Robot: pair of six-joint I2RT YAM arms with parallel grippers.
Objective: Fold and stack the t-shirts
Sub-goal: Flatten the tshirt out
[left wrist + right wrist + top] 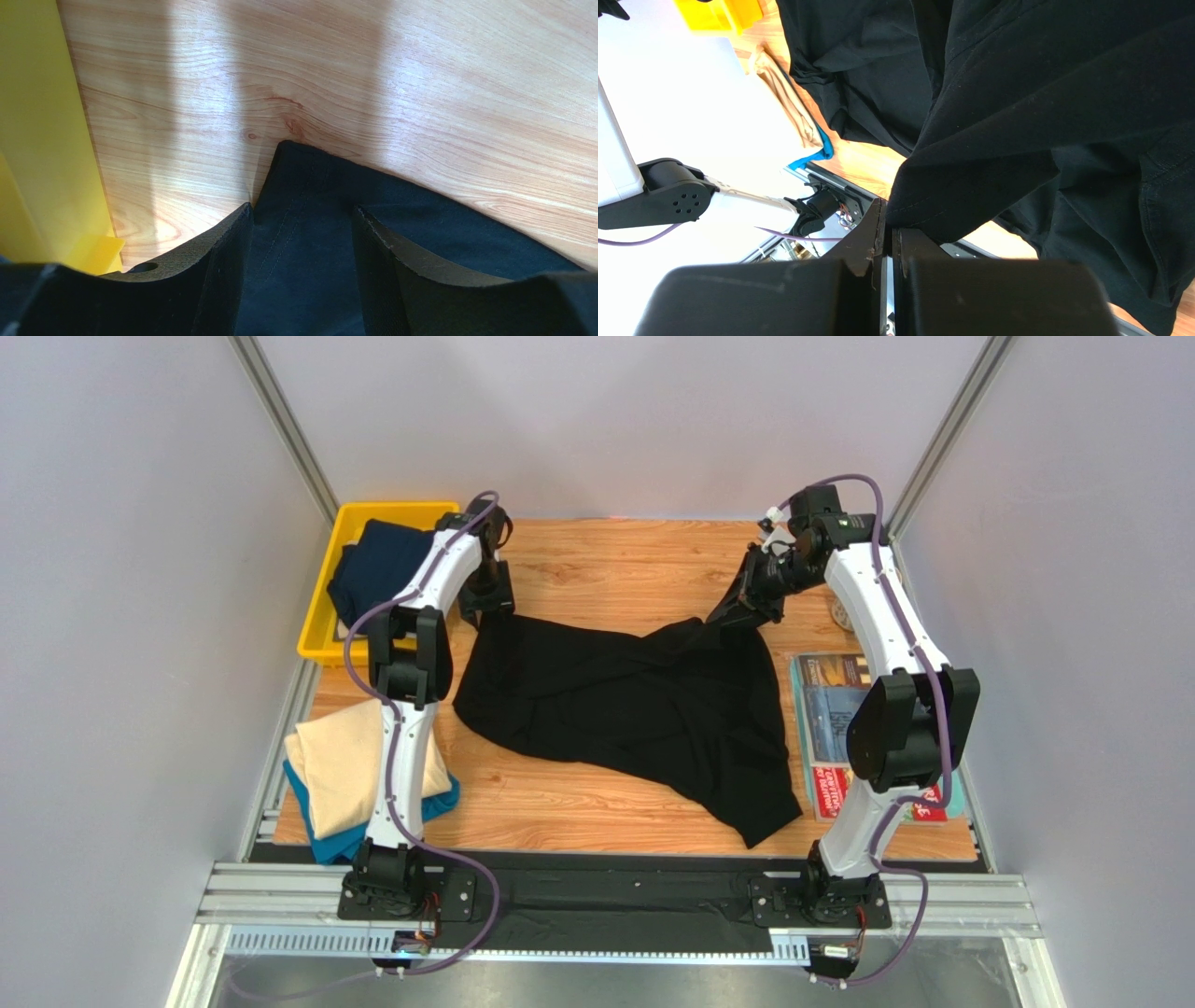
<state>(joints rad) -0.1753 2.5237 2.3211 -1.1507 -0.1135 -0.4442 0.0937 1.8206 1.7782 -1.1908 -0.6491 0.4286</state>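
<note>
Top external view: the black t-shirt (631, 707) lies spread and rumpled in the middle of the table (589, 812). The left gripper (488, 605) is at its far-left corner, and the right gripper (735, 611) is at its raised far-right corner. A navy t-shirt (376, 567) sits in the yellow bin (317, 633). A cream t-shirt (351, 756) lies on a teal-blue t-shirt (330, 843) at the near left.

Left wrist view: the fingers (203, 266) stand apart, astride the flat shirt corner and gripping nothing.

Right wrist view: the jaws are pinched together on a fold of black cloth.
</note>
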